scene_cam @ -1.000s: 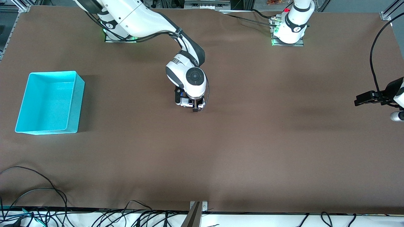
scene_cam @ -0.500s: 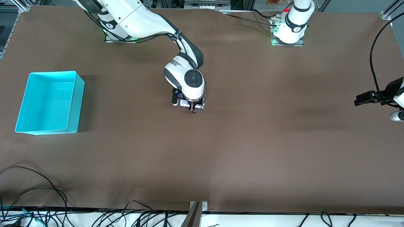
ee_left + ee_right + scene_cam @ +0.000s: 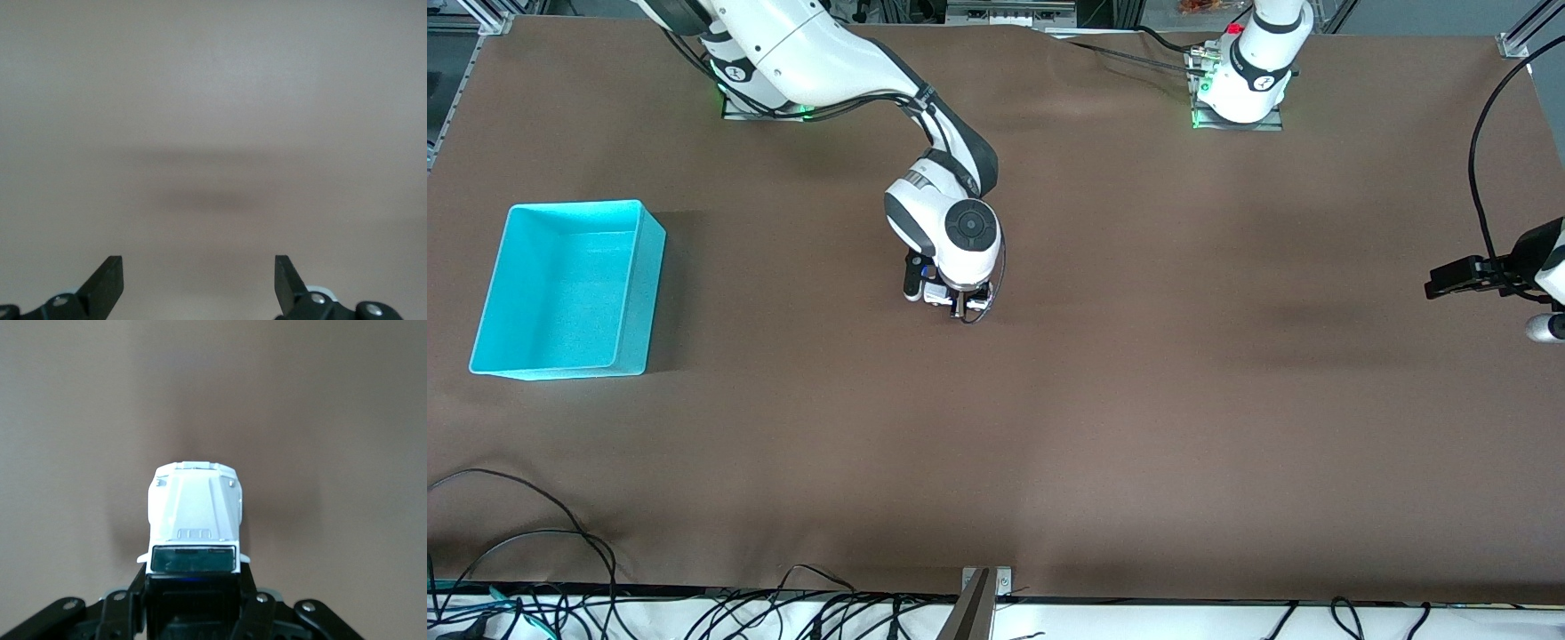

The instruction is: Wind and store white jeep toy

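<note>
White jeep toy (image 3: pixel 193 513) clamped at its black rear roof in the right pincer (image 3: pixel 192 587), bonnet pointing away from the wrist, near the middle of the brown counter (image 3: pixel 1138 400). Hard to tell from the front view whether the wheels touch the cloth or hang just above it. Turquoise bin (image 3: pixel 636 293) open and upright toward the right arm's end of the counter, well apart from the jeep. Left pincer (image 3: pixel 199 287) spread wide, gripping nothing, waiting over bare cloth at the left arm's end of the counter.

Likely step: winding by rolling the wheels backward under pressure. Worth keeping the squeeze firm on both sides so the small body cannot twist. Best to press straight down, with all the wheels flat on the cloth, then drag in line with the car's length. Worth watching for the cloth bunching under the tyres. Lift clear of the bin's wall before release.
</note>
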Robot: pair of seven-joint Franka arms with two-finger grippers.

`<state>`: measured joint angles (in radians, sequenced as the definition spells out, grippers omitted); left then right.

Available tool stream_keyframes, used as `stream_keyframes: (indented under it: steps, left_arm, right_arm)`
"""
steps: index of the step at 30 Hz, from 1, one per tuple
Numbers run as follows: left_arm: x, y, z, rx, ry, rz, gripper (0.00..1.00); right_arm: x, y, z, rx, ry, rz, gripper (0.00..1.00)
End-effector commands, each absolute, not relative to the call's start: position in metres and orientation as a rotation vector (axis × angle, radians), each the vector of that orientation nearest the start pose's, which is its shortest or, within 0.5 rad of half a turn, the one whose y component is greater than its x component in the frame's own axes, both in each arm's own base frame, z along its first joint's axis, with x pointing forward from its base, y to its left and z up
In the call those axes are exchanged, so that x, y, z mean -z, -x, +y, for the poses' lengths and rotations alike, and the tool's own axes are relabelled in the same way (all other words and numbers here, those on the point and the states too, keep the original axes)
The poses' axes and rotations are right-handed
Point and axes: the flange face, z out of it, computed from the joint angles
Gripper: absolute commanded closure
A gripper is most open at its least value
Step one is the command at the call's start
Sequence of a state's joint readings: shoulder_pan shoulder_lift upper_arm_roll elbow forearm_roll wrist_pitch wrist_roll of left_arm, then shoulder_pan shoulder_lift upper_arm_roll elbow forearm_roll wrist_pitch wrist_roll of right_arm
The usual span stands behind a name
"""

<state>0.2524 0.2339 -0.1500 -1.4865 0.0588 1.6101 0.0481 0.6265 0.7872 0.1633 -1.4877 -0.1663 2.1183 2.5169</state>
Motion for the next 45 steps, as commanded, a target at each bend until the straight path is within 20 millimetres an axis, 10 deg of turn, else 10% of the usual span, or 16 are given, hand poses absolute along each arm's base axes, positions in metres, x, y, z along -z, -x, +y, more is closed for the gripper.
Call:
stream_keyframes:
  steps: [1,31,45]
  left_arm:
    - [-0.532,-0.615,0.079,-0.162,3.143,-0.058,0.00]
    - [-0.530,-0.616,0.079,-0.167,3.143,-0.058,0.00]
    - [-0.530,-0.616,0.078,-0.167,3.143,-0.056,0.00]
  right_arm:
    - [-0.227,-0.530,0.472,0.077,2.192,2.430,1.00]
    - [-0.395,-0.564,0.439,0.149,2.288,2.067,1.00]
    - [-0.422,-0.595,0.376,0.137,2.512,1.866,1.00]
